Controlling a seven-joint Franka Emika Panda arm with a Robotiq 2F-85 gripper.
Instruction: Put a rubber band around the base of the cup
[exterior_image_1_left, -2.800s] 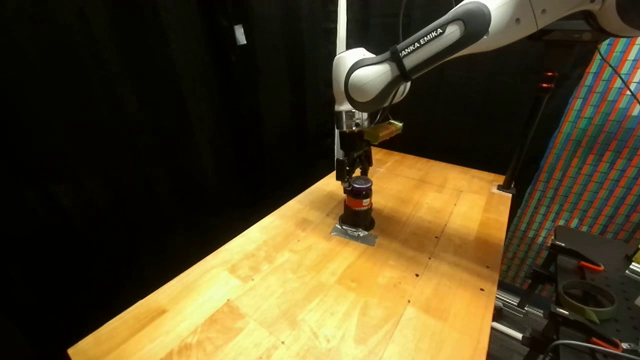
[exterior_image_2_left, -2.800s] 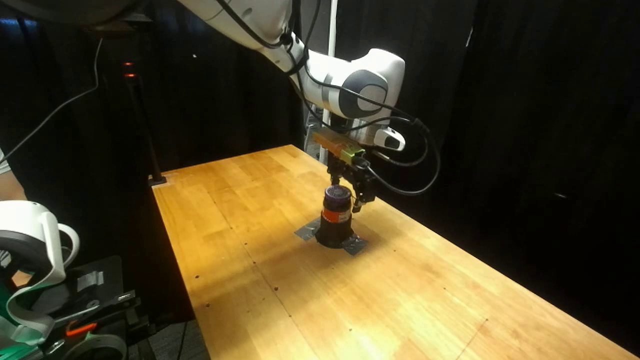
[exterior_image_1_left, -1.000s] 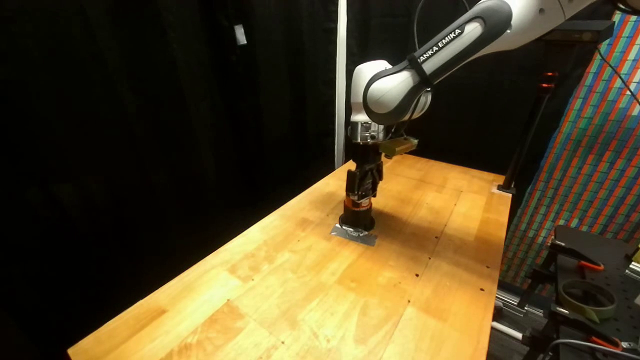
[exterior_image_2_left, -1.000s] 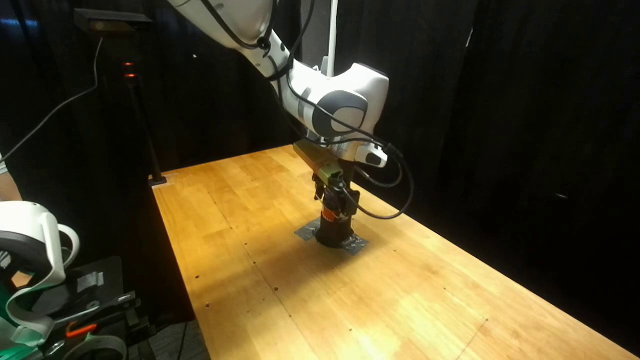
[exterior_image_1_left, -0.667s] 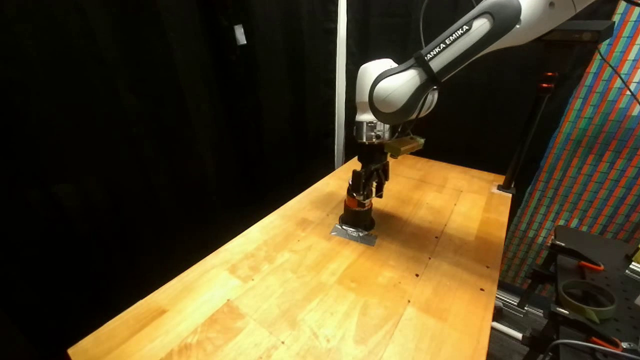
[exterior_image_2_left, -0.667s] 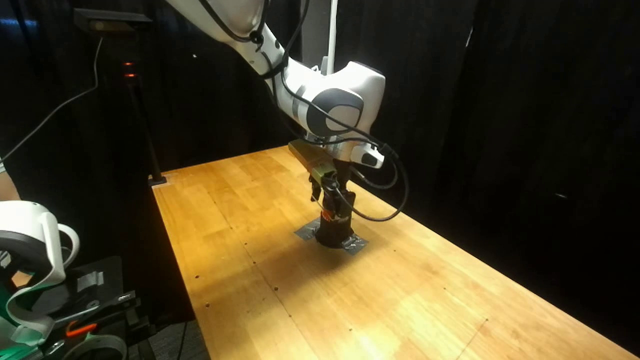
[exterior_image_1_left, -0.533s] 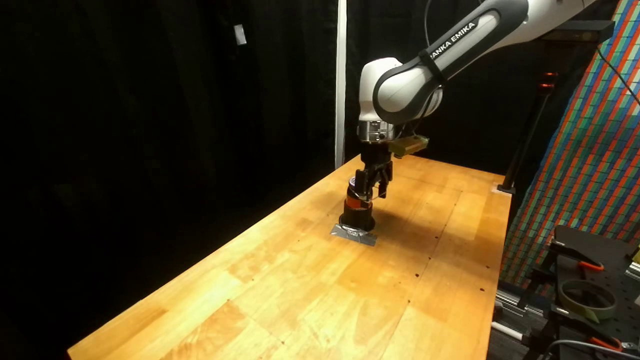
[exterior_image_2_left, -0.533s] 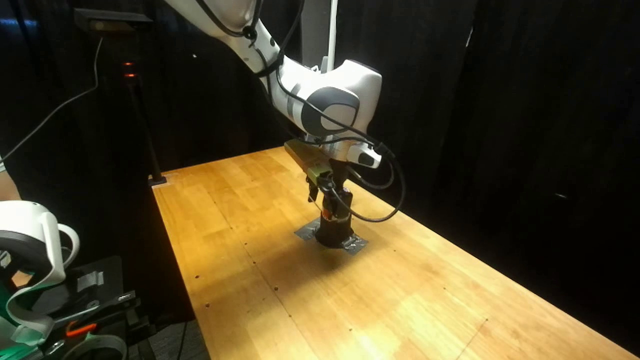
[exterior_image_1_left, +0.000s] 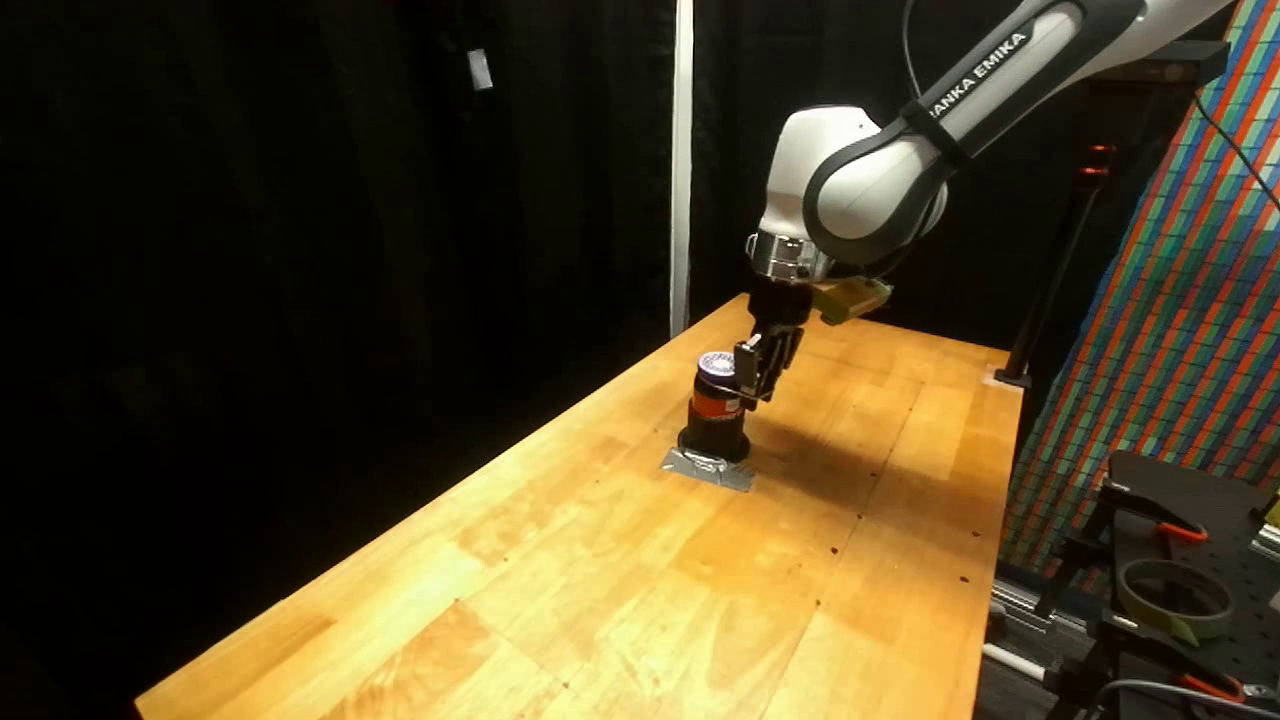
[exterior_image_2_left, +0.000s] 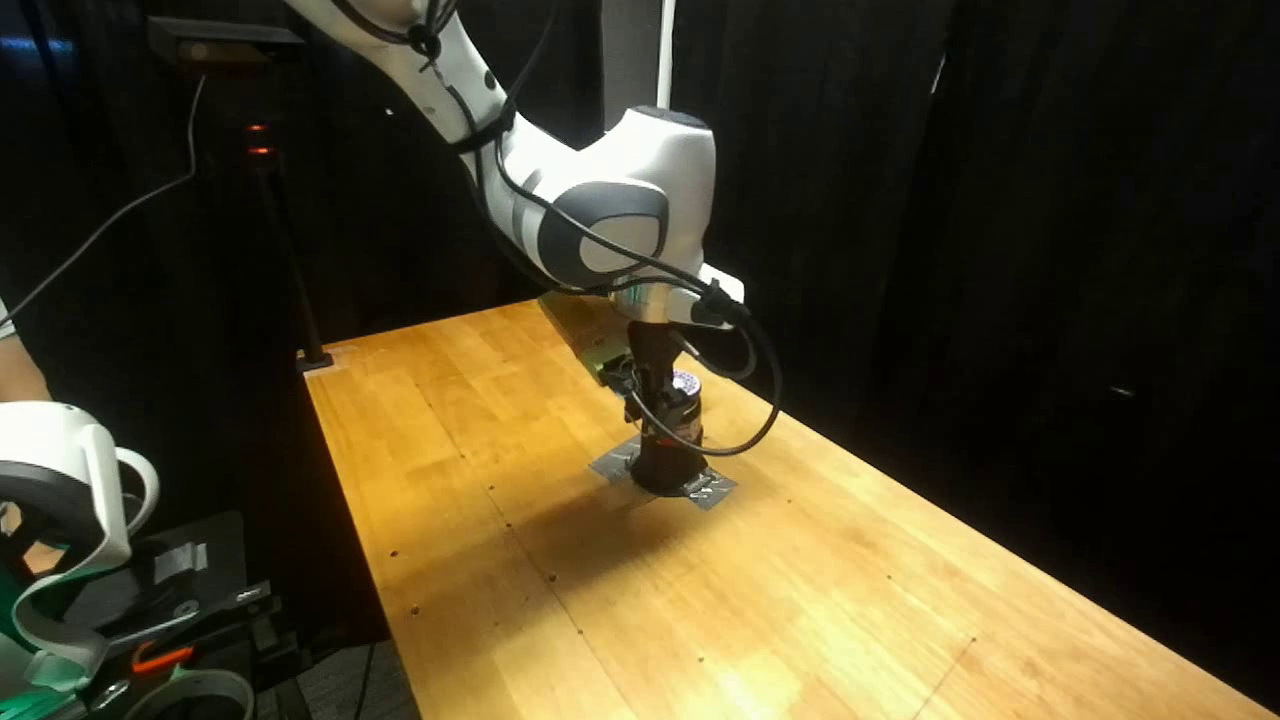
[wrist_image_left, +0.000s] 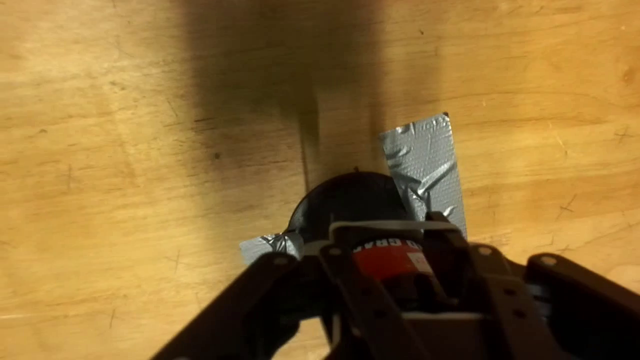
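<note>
Beside the cup (exterior_image_1_left: 715, 406), gripper (wrist_image_left: 386, 235) had jaws apart, prob. to stretch the rubber band (wrist_image_left: 376, 225), w/ tape (wrist_image_left: 430, 162) presumably there to anchor cup vs. tugs.

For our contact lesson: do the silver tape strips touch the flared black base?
Touching: in the wrist view, both tape strips lap over the black base.

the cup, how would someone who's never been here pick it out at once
Start at the wooden table, then go to the gripper and the tape below it. The cup stands upright there, a dark cylinder. Unlike the black gripper and silver tape, it has an orange-red stripe.
</note>
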